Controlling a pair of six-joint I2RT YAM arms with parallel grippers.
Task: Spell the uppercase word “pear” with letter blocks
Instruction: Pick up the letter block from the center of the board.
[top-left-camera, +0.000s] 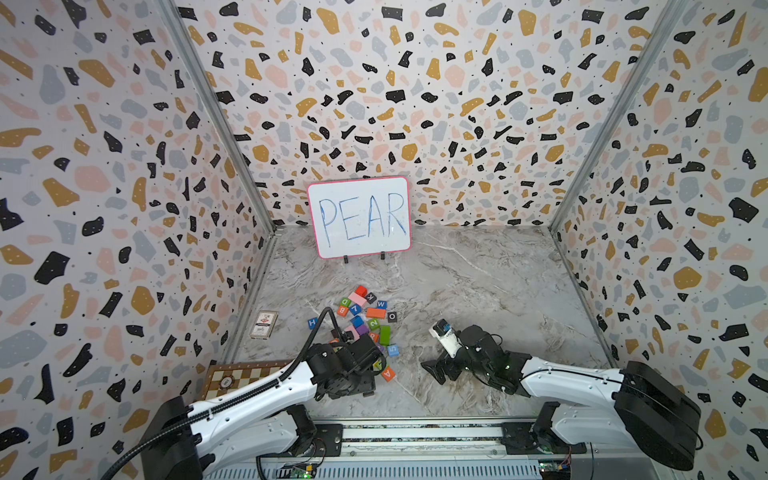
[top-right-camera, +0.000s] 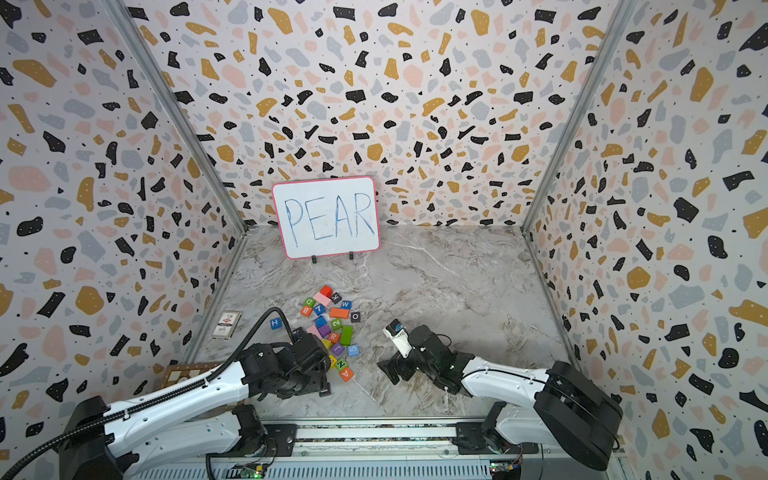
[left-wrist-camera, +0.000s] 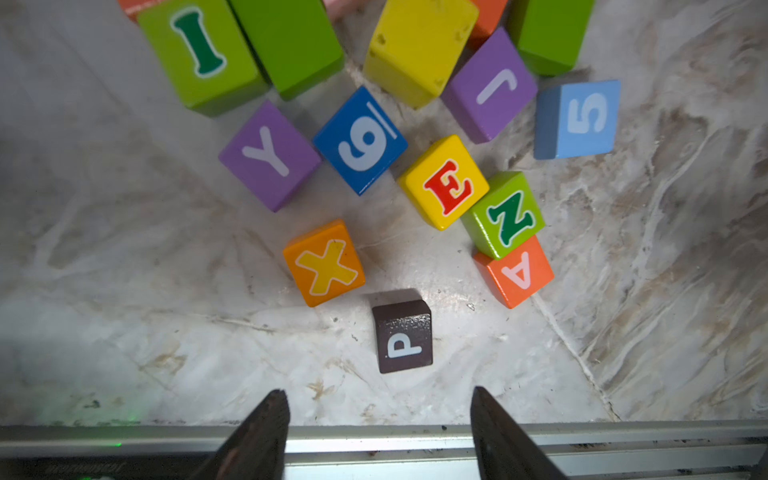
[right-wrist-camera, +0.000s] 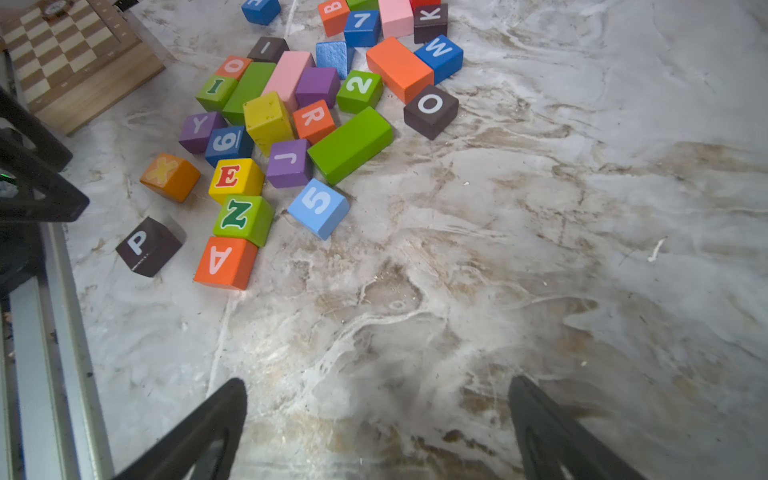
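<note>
The black P cube (left-wrist-camera: 403, 336) lies on the grey marble worktop (left-wrist-camera: 124, 291) near the green N cube (left-wrist-camera: 505, 214). The yellow E cube (left-wrist-camera: 444, 183) and orange A cube (left-wrist-camera: 515, 272) touch it. The orange-red R cube (right-wrist-camera: 313, 120) sits farther off. The left end effector (left-wrist-camera: 378, 390), near the N cube, and the right end effector (right-wrist-camera: 377, 379), well apart, are both open and empty.
</note>
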